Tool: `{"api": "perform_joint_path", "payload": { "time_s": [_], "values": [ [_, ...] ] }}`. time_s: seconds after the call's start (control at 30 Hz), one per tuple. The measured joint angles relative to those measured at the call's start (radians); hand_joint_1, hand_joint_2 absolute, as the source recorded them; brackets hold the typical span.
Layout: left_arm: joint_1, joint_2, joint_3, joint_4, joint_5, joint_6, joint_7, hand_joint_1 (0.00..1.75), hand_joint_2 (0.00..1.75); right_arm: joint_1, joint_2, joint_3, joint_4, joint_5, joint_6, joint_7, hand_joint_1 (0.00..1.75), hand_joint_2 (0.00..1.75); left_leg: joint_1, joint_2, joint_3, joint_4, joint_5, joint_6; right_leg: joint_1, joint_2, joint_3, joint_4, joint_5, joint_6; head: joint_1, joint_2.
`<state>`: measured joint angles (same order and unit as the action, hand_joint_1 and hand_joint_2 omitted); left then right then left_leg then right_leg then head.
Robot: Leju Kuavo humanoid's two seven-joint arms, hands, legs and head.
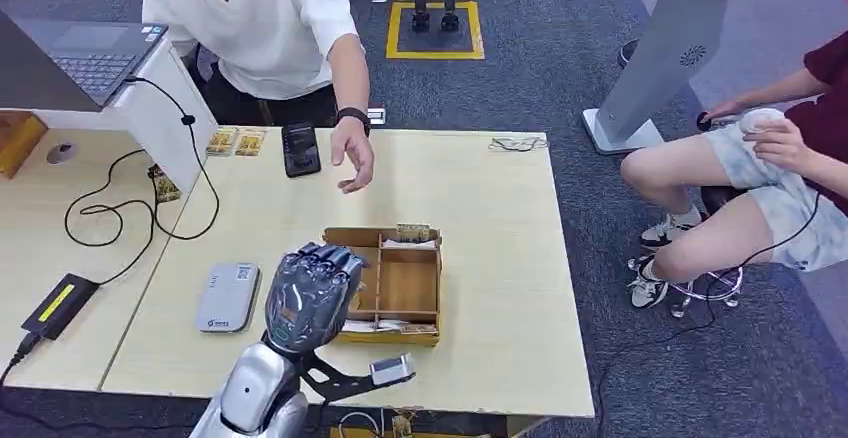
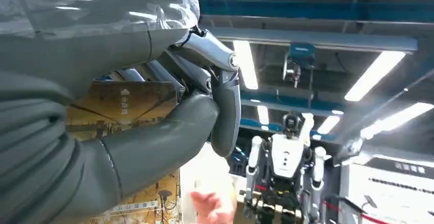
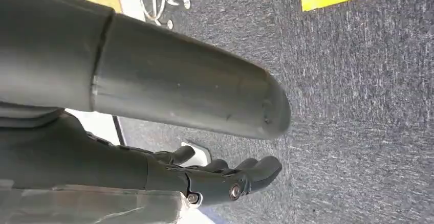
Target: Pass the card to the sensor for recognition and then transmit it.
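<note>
Table, centre of the head view, carrying a wooden tray and grey sensor at lower left. Person's hand extended above. Left hand raised, gripping a brown card with white print. Right hand hanging empty, fingers loosely extended.

open tabletop ahead | person's hand beyond wooden tray
</note>
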<state>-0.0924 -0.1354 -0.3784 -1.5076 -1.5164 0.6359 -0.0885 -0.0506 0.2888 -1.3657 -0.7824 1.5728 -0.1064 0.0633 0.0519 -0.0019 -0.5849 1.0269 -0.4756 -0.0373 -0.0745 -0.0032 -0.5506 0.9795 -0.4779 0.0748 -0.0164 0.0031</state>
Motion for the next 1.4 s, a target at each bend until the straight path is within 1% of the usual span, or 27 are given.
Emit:
{"api": "perform_joint_path", "payload": {
  "time_s": [0.23,0.43,0.63,0.83,0.93,1.07,1.3,1.4],
  "values": [
    [-0.012,-0.025,0.028,-0.006,0.015,-0.004,-0.009,1.75,1.75,0.000,0.000,0.004,0.006,0.000,-0.004,0.000,0.00,0.00,0.000,0.000,0.000,0.000,0.000,0.000,0.000,0.000,0.000,0.000,0.000,0.000,0.000,0.000],
    [-0.096,-0.048,0.050,0.008,0.010,-0.070,0.017,1.75,1.75,0.000,-0.007,0.031,0.021,0.000,-0.007,0.000,0.00,0.00,0.000,0.000,0.000,0.000,0.000,0.000,0.000,0.000,0.000,0.000,0.000,0.000,0.000,0.000],
    [-0.156,-0.068,0.062,0.034,0.004,-0.091,0.031,1.75,1.75,0.001,-0.019,0.050,0.038,0.000,-0.010,-0.001,0.00,0.00,0.000,0.000,0.000,0.000,0.000,0.000,0.000,0.000,-0.001,0.000,0.001,0.000,0.000,0.000],
    [-0.242,-0.083,0.063,0.081,0.003,-0.122,0.040,1.75,1.75,0.000,-0.035,0.074,0.067,0.000,-0.024,-0.001,0.00,0.00,0.000,0.000,0.000,0.000,0.000,0.000,0.000,0.000,-0.001,0.000,0.001,0.000,0.000,0.000],
    [-0.257,-0.086,0.064,0.095,0.003,-0.124,0.045,1.75,1.75,0.001,-0.041,0.077,0.076,0.000,-0.024,-0.001,0.00,0.00,0.000,0.000,0.000,0.000,0.000,0.000,0.000,0.000,-0.001,0.000,0.001,0.000,0.000,0.000],
    [-0.283,-0.098,0.064,0.114,0.002,-0.143,0.062,1.75,1.75,0.001,-0.045,0.085,0.084,0.000,-0.027,0.003,0.00,0.00,0.000,0.000,0.000,0.000,0.000,0.000,0.000,0.000,-0.001,0.000,0.001,0.000,0.000,0.000],
    [-0.347,-0.117,0.078,0.181,-0.003,-0.167,0.101,1.75,1.75,0.006,-0.054,0.112,0.093,0.000,-0.027,0.014,0.00,0.00,0.000,0.000,0.000,0.000,0.000,0.000,0.000,0.000,-0.001,0.000,0.001,0.000,0.000,0.000],
    [-0.369,-0.124,0.082,0.205,-0.004,-0.176,0.104,1.75,1.75,0.008,-0.059,0.122,0.095,0.000,-0.027,0.017,0.00,0.00,0.000,0.000,0.000,0.000,0.000,0.000,0.000,0.000,-0.001,0.000,0.001,0.000,0.000,0.000]
  ]
}}
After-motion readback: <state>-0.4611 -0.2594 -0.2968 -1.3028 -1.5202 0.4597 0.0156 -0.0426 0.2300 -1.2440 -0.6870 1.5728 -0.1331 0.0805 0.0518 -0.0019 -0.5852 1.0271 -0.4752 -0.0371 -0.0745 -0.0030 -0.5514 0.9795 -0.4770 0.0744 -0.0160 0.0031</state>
